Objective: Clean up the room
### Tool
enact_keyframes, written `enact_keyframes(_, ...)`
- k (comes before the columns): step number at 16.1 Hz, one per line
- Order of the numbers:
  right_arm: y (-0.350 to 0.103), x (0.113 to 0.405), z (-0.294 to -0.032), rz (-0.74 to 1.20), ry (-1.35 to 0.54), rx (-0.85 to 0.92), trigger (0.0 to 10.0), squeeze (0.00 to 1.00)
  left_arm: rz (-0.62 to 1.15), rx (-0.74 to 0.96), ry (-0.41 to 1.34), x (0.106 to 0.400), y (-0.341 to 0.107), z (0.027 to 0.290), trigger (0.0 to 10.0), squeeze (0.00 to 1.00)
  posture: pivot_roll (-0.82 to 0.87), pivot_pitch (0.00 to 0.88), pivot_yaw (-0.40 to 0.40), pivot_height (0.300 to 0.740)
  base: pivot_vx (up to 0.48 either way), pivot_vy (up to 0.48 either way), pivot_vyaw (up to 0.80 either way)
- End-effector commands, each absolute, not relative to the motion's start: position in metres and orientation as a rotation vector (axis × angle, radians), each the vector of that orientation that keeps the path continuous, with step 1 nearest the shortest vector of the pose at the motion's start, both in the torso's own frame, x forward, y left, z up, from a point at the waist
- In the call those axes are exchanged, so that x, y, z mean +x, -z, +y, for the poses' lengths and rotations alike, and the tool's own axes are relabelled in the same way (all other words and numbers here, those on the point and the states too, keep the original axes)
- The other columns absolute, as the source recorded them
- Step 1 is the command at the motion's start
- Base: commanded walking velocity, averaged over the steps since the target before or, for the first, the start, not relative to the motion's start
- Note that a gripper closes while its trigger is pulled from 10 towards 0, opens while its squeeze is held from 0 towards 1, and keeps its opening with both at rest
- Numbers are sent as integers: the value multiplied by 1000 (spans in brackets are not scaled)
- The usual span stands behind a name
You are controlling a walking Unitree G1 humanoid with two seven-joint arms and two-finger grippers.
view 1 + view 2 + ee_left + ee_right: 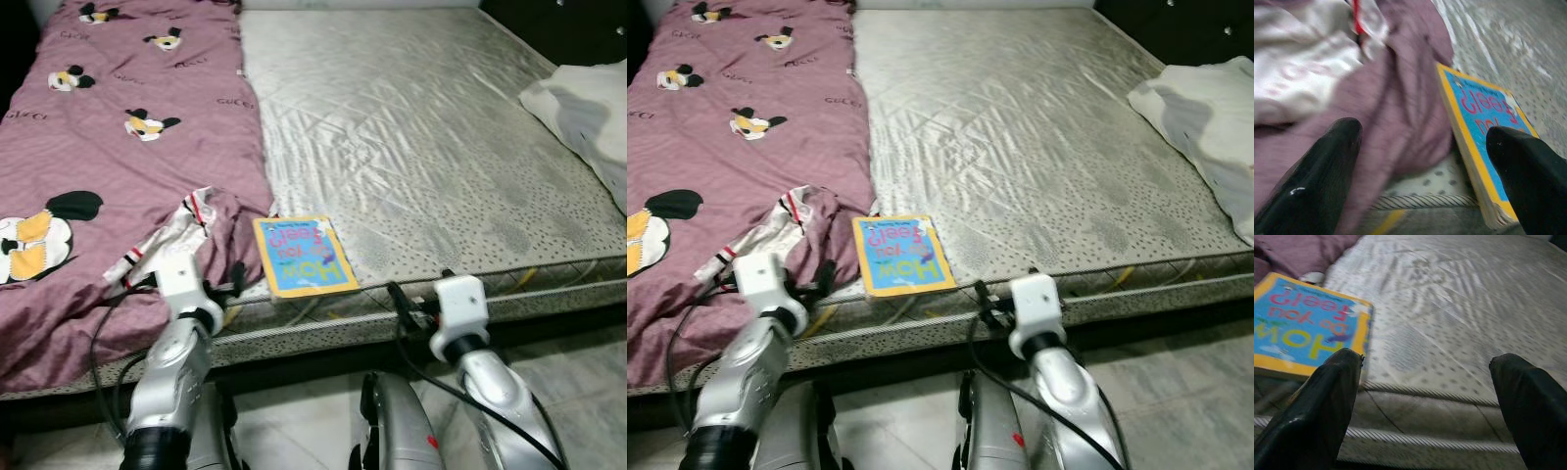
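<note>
the book [303, 256] lies flat at the mattress [421, 147] edge, beside the blanket [118, 147], long axis running away from the robot. it sits between 2 spread-fingered grippers, left gripper [1425, 166] nearer than right gripper [1425, 396].

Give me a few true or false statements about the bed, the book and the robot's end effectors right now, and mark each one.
1. The book lies near the mattress edge. True.
2. The purple blanket covers the whole mattress. False: it covers only the robot's left part; the rest is bare.
3. The left end effector is shut on the book. False: it is open, spanning blanket and book edge.
4. The right end effector is open, by the mattress edge. True.
5. The book's cover is blue with a yellow border. True.
</note>
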State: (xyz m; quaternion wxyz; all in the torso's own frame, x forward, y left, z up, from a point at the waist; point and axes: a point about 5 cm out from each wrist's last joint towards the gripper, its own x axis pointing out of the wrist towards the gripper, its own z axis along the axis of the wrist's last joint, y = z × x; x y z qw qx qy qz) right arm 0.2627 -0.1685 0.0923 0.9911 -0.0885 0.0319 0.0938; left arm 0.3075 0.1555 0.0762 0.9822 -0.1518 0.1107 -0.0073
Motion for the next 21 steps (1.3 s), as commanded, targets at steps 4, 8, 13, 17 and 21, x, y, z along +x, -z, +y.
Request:
enact_keyframes(4,-98,256,-170,69,-179,-176,10000,0,258,-341,72,315,-72,138,10000,0,-105,179,-26,552,0,0,0)
enact_keyframes(8,-106,249,-175,79,-177,-184,10000,0,323,-448,57,317,-53,131,10000,0,-145,197,-31,552,0,0,0)
enact_keyframes(13,-112,240,-184,81,-161,-160,10000,0,307,-471,27,324,-52,144,10000,0,-166,213,-35,543,0,0,0)
enact_keyframes(17,-111,237,-179,100,-176,-170,10000,0,270,-471,19,337,-63,151,10000,0,-166,221,-38,524,0,0,0)
enact_keyframes(21,-112,233,-185,108,-160,-184,10000,0,346,-466,91,345,-61,143,10000,0,-186,229,-38,524,0,0,0)
